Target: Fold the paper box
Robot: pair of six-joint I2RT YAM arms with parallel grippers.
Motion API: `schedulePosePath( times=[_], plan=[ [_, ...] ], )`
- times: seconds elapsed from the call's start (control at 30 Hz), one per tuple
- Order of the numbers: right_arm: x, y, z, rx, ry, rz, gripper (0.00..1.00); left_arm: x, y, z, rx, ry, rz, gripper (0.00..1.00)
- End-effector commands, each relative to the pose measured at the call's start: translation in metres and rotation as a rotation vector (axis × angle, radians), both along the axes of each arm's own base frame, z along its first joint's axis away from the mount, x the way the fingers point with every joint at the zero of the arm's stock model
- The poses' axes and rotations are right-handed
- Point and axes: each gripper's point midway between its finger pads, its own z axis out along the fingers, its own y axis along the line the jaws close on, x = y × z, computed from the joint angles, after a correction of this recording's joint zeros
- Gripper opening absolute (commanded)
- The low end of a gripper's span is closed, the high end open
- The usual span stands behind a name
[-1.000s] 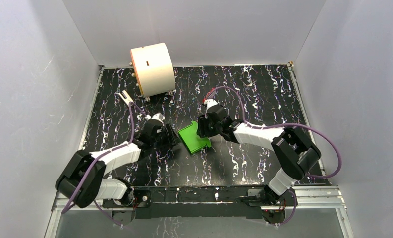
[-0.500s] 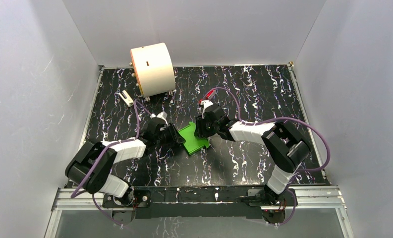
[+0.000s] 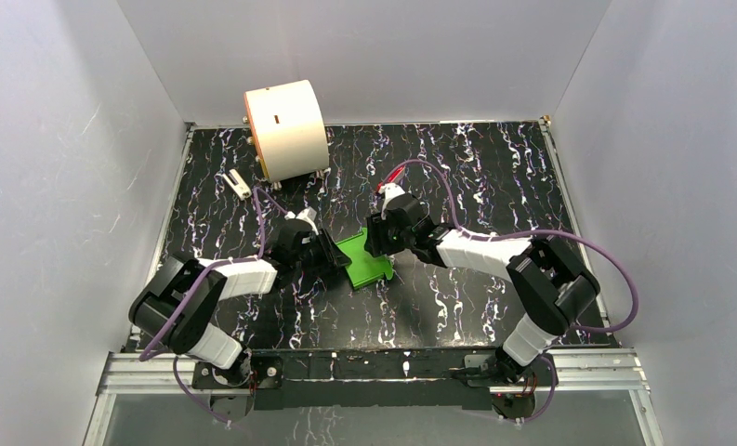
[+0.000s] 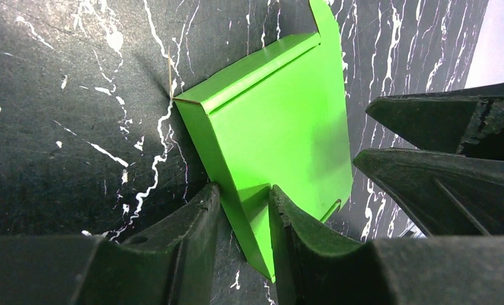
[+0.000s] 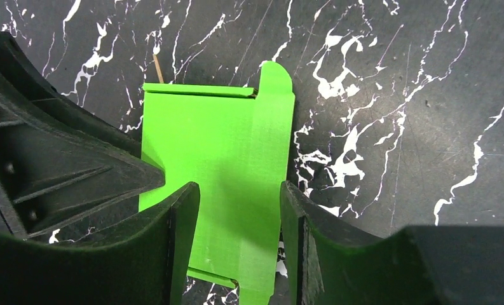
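top view only: cream cylinder [image 3: 285,130] at table's [image 3: 457,177] 11 o'clock | paper box [image 3: 369,263] mid-table, long axis 11–5 o'clock | left wrist only: its raised side wall | left gripper [image 4: 243,190] narrow, pinching box's left side wall | right gripper [image 5: 239,190] wide apart, over box top | box inside hidden

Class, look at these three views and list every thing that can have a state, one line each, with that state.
bright green paper box, partly folded: one side wall raised, end tab untucked
left gripper, jaws narrowed around the box's raised side wall; grip unclear
right gripper, open, over the box's flat panel
large cream cylinder, on its side, touched by nothing
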Motion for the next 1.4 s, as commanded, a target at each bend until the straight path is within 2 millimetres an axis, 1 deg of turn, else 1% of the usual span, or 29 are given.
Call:
schedulePosePath(
  times=[0.0, 0.07, 0.13, 0.2, 0.37, 0.53, 0.63, 0.87, 1.0, 1.1, 1.17, 1.37],
  plan=[
    [0.005, 0.006, 0.025, 0.03, -0.077, 0.002, 0.58, -0.019, 0.02, -0.036, 0.123, 0.095, 0.002, 0.31],
    [0.003, 0.01, 0.025, 0.042, -0.08, 0.015, 0.58, -0.019, 0.02, -0.036, 0.124, 0.093, 0.002, 0.31],
    [0.004, 0.01, 0.021, 0.035, -0.073, 0.012, 0.57, -0.018, 0.02, -0.034, 0.12, 0.089, 0.003, 0.31],
    [0.005, 0.008, 0.014, 0.017, -0.064, -0.001, 0.56, -0.018, 0.019, -0.032, 0.118, 0.086, 0.003, 0.31],
    [-0.001, 0.013, -0.002, 0.02, -0.013, 0.02, 0.54, -0.018, 0.019, -0.033, 0.117, 0.089, 0.0, 0.31],
    [-0.004, 0.008, -0.021, -0.008, 0.022, -0.006, 0.53, -0.019, 0.017, -0.034, 0.109, 0.093, -0.008, 0.31],
    [-0.008, 0.008, -0.029, -0.005, 0.046, 0.001, 0.52, -0.018, 0.016, -0.034, 0.103, 0.091, -0.01, 0.31],
    [-0.03, 0.033, -0.031, 0.134, 0.15, 0.09, 0.43, -0.019, 0.008, -0.034, 0.064, 0.1, -0.02, 0.3],
    [-0.043, 0.049, -0.027, 0.236, 0.215, 0.139, 0.37, -0.019, 0.003, -0.033, 0.035, 0.108, -0.025, 0.3],
    [-0.05, 0.058, -0.024, 0.293, 0.254, 0.164, 0.31, -0.02, -0.001, -0.033, 0.012, 0.113, -0.029, 0.3],
    [-0.052, 0.06, -0.025, 0.312, 0.27, 0.167, 0.26, -0.021, -0.003, -0.035, 0.017, 0.118, -0.026, 0.3],
    [-0.054, 0.057, -0.029, 0.306, 0.275, 0.163, 0.12, -0.022, -0.001, -0.036, 0.032, 0.108, -0.025, 0.3]
  ],
)
